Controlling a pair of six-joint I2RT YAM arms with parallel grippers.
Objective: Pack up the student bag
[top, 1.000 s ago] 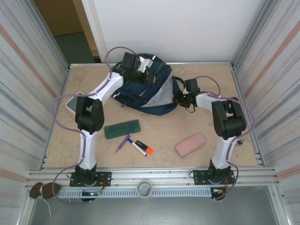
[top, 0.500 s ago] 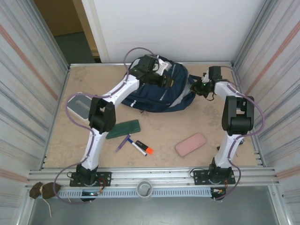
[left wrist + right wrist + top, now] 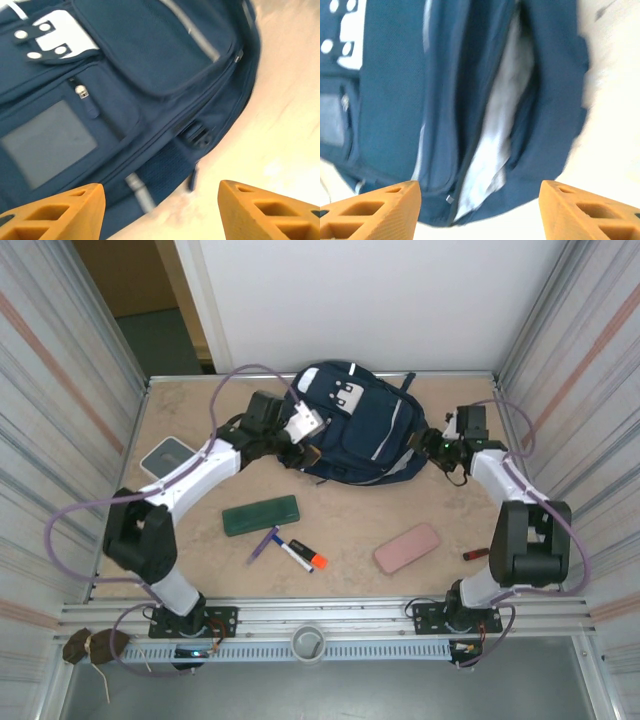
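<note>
Shifted rightward, the student bag lies at the far middle of the table, long axis slanting from far left to near right, between left gripper and right gripper, both open-jawed and empty

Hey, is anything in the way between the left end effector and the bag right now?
Nothing visible. The open left end effector faces the bag directly, its fingers framing the bag's lower edge. The green case and pens lie nearer the arm bases, off that path.
</note>
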